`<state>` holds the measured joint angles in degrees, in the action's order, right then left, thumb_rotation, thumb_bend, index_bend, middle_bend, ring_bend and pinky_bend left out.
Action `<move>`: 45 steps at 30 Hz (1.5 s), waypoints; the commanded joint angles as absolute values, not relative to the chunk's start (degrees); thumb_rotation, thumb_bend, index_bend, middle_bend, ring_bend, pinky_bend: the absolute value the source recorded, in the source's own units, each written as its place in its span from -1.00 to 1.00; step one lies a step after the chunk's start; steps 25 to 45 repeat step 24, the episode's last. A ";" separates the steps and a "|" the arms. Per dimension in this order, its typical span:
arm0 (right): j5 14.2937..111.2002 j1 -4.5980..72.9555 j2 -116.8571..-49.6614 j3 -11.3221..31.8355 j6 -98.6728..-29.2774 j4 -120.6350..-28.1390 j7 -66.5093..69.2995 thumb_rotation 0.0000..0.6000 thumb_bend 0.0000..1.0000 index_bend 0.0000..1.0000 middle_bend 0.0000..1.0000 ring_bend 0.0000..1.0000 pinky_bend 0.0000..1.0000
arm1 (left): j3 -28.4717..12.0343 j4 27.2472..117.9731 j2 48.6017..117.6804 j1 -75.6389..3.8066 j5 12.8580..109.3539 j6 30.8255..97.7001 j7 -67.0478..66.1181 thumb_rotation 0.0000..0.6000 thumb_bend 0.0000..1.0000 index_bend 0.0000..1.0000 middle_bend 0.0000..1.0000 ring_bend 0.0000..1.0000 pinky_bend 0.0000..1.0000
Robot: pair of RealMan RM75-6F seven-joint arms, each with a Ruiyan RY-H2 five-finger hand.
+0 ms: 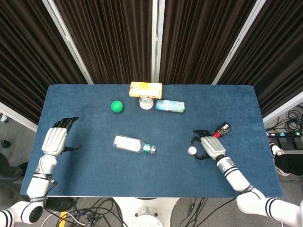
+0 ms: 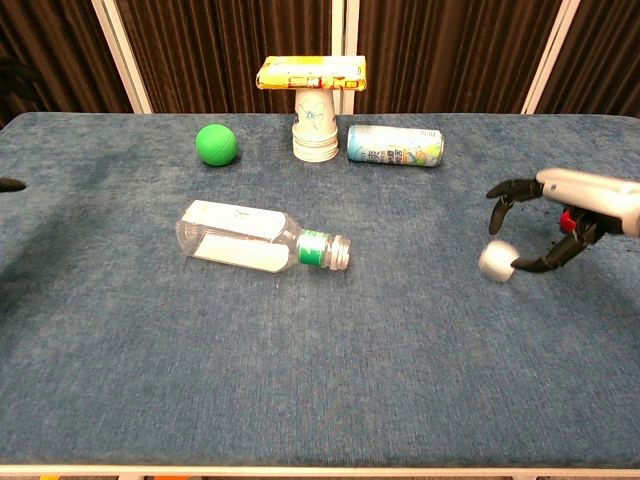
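Observation:
A clear plastic bottle (image 1: 133,144) (image 2: 262,236) with a green neck ring lies capless on its side on the blue table (image 1: 94,175), free of both hands. My right hand (image 1: 206,147) (image 2: 560,222) holds the bottle's white cap (image 1: 192,151) (image 2: 495,263) at its fingertips, low over the right part of the table. A small black bottle with a red cap (image 1: 221,129) lies just behind that hand. My left hand (image 1: 57,137) hovers with fingers spread at the table's left edge, holding nothing; the chest view shows almost none of it.
A green ball (image 1: 117,106) (image 2: 216,144) sits at the back left. A yellow box (image 1: 146,89) (image 2: 311,72) rests on stacked paper cups (image 2: 315,133) at the back centre, with a can (image 1: 170,106) (image 2: 394,145) lying beside them.

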<state>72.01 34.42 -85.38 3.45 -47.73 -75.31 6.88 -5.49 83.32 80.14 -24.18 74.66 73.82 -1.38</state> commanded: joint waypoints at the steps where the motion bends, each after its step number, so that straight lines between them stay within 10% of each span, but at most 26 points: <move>1: 72.73 33.33 -86.75 3.27 -49.55 -73.78 7.33 1.00 -0.66 -0.52 -0.90 -1.00 -1.00 | -5.25 83.53 79.52 -23.39 75.04 74.56 -1.90 1.00 -0.83 -0.73 -0.65 -0.74 -0.56; 18: 82.01 14.44 -63.52 3.72 -84.50 -90.29 8.82 1.00 -0.64 -0.85 -0.98 -1.00 -1.00 | -2.19 87.46 70.31 -10.46 76.14 87.42 -2.67 1.00 -0.83 -0.73 -0.65 -0.77 -0.69; 45: 81.54 9.65 -60.46 2.18 -87.63 -93.77 7.61 1.00 -0.62 -0.85 -0.99 -1.00 -1.00 | -0.08 90.90 69.15 -7.16 77.22 89.04 -4.77 1.00 -0.83 -0.73 -0.65 -0.77 -0.70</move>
